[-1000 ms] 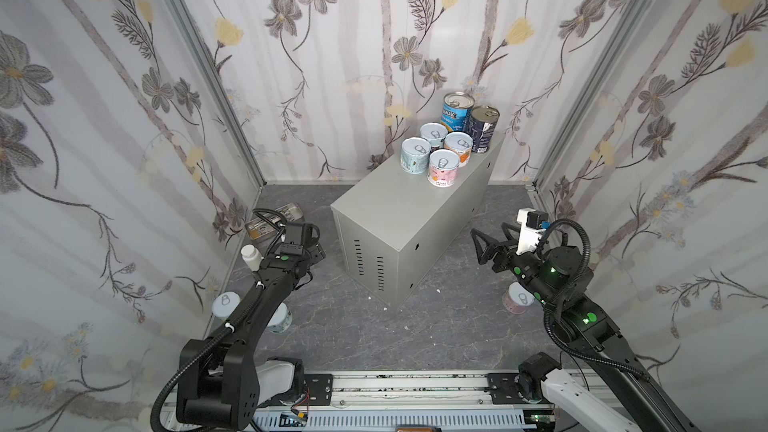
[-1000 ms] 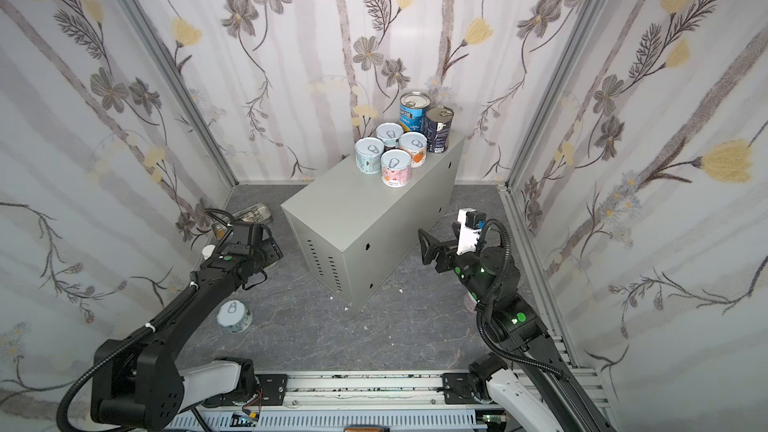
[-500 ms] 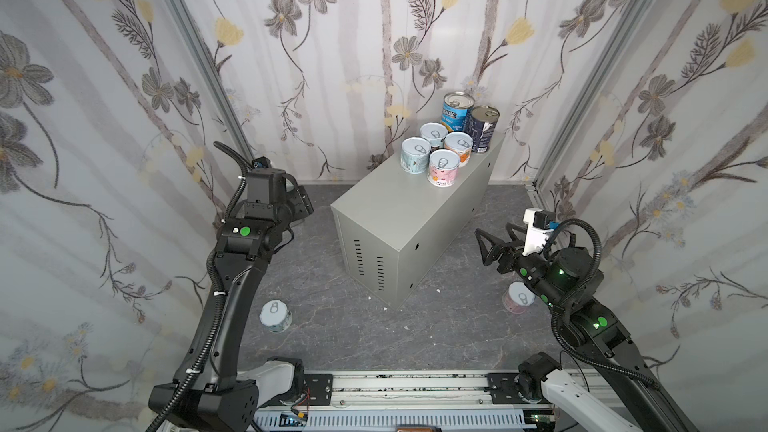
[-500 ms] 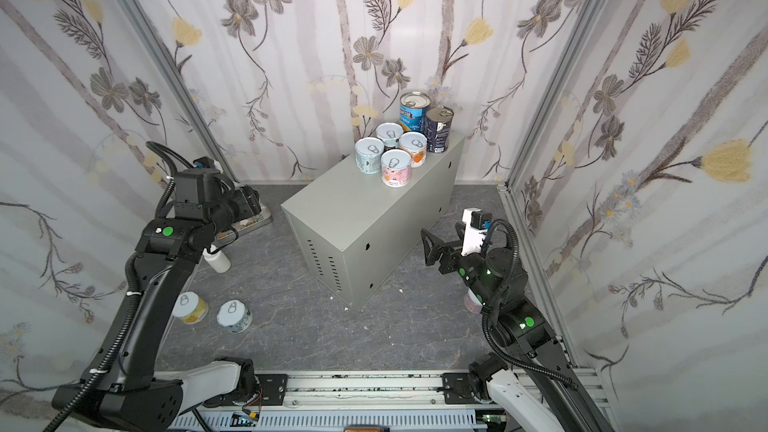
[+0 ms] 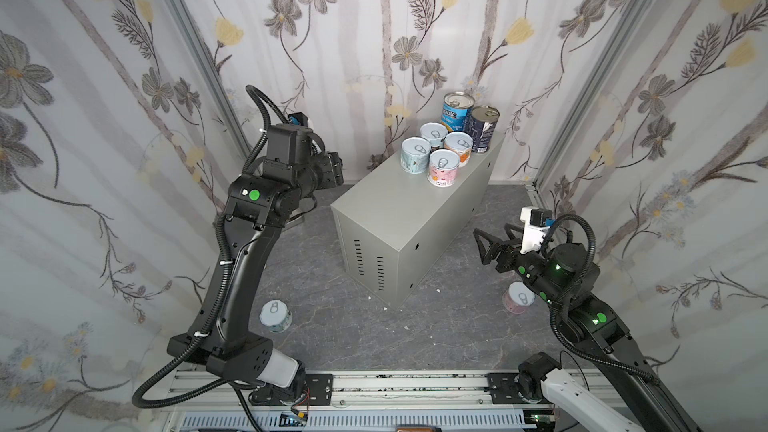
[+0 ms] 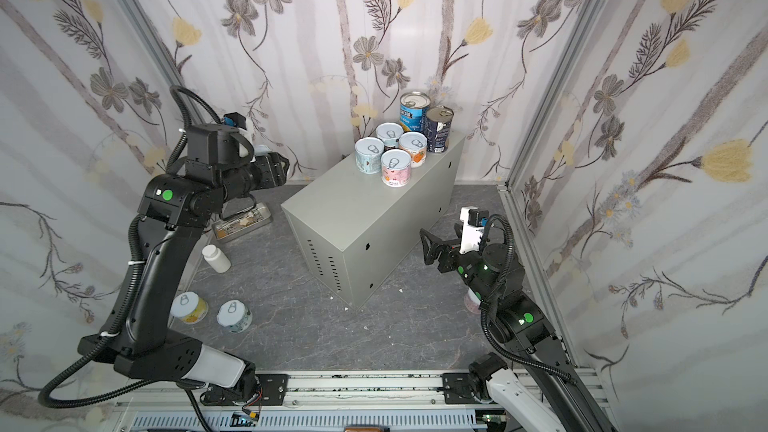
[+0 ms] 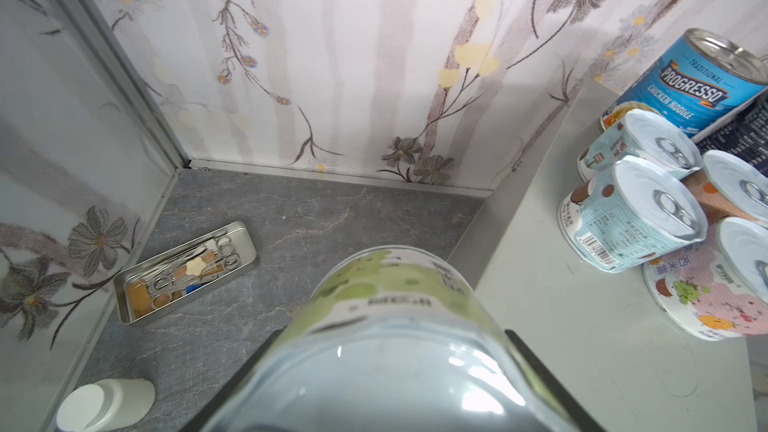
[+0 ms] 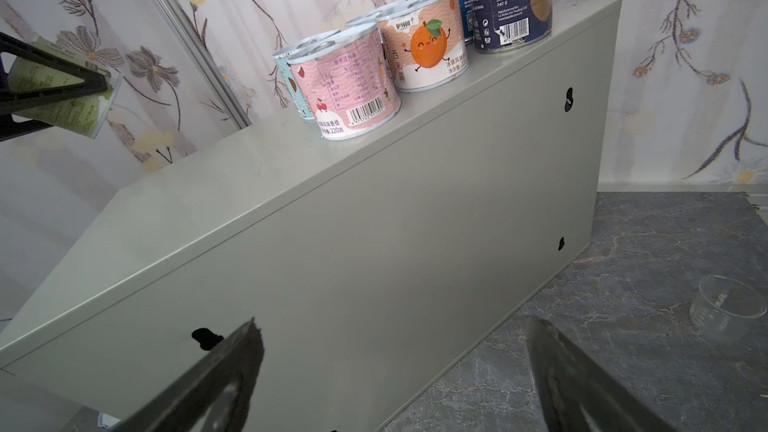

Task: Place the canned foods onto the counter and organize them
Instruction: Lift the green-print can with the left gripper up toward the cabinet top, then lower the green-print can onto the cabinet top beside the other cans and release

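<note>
Six of the ten tins stand bunched at the far end of the large light-grey sheet-metal box that serves as the desk point(image 5: 399, 218). They are the tall blue Progresso tin point(image 5: 456, 112), the tall dark navy tin point(image 5: 484, 128) beside it, and four short pastel cans point(image 5: 443, 168) with pale pull-tab lids, touching in a square just in front of them. The desk's top is bare towards its vented end.

A seventh, the short green-labelled can point(image 7: 386, 284), sits in the left tool point(image 7: 392, 351), whose fingers are clamped across its round wall. It hangs tilted in the air off the desk's left long side, higher than the top and not yet over it. The right tool point(image 5: 483, 246) stands wide apart and empty off the desk's right side, facing its flank.

Three short cans wait on the floor. A pale blue-white can point(image 5: 275, 315) and a yellow can point(image 6: 189, 309) lie off the desk's near left corner, and a pink can point(image 5: 517, 299) sits to the desk's right, under the right arm.

To my eye these cans are stiff metal that will not give under a squeeze, and fairly hefty if full. Their glossy labels look slick, so the hold belongs across the middle of the side wall, clear of the lid and pull-tab. The short ones should sit steady once set flat, and the tall pair look easier to knock over.
</note>
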Controlling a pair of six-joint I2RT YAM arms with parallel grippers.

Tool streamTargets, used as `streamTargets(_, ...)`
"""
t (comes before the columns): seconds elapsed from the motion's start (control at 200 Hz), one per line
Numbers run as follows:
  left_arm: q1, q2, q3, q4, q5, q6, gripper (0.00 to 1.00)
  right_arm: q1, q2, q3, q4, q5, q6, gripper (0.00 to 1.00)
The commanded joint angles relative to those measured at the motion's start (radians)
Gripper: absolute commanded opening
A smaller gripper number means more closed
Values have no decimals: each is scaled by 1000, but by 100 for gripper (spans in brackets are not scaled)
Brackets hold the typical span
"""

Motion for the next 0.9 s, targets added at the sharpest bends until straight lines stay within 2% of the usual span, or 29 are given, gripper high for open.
streamTargets(0.0,-39,46,97,28,-47,-2,55,1,-1,-7,16,-2,5,100)
streamTargets(0.225,-150,152,223,-9,-103,-3,55,1,18,-9,8,-12,-14,100)
streamTargets(0.515,-300,138,159,-83,-175,-14,54,1,-1,-36,15,-11,-25,100)
streamTargets(0.684,-318,137,108,-116,-168,-23,55,1,-5,-66,39,-21,-27,100)
streamTargets(0.894,-321,187,145,-121,-144,-26,55,1,-5,-84,72,-37,-22,100)
